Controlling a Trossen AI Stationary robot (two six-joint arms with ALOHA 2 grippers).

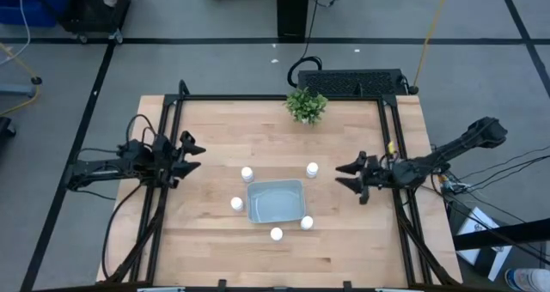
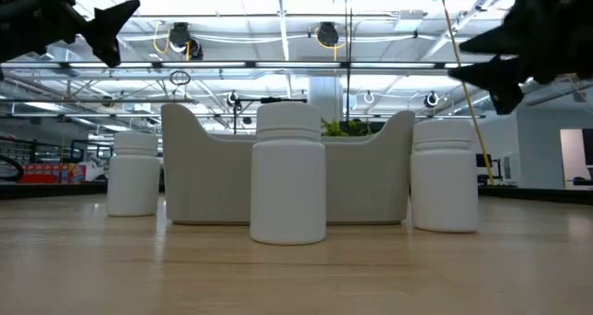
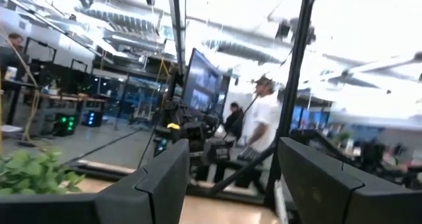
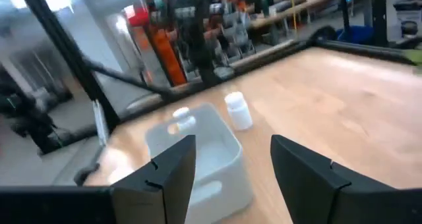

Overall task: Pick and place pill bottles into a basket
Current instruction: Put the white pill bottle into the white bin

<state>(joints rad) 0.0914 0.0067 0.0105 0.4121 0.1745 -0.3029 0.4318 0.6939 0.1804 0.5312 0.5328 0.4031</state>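
Note:
The pale grey-blue basket (image 1: 276,200) stands on the wooden table's middle. Several small white pill bottles stand upright on the table around it: at its far left (image 1: 247,173), far right (image 1: 312,168), left (image 1: 236,203), near side (image 1: 277,234) and near right corner (image 1: 307,222). None is inside. My left gripper (image 1: 194,150) is open and empty above the table's left part. My right gripper (image 1: 346,175) is open and empty at the right, pointing toward the basket, which shows in the right wrist view (image 4: 204,151) with a bottle (image 4: 238,110) beyond it.
A small green plant (image 1: 306,105) stands at the table's far edge. A black frame (image 1: 258,97) borders the table's far, left and right sides. People show in the room beyond in the left wrist view (image 3: 260,122).

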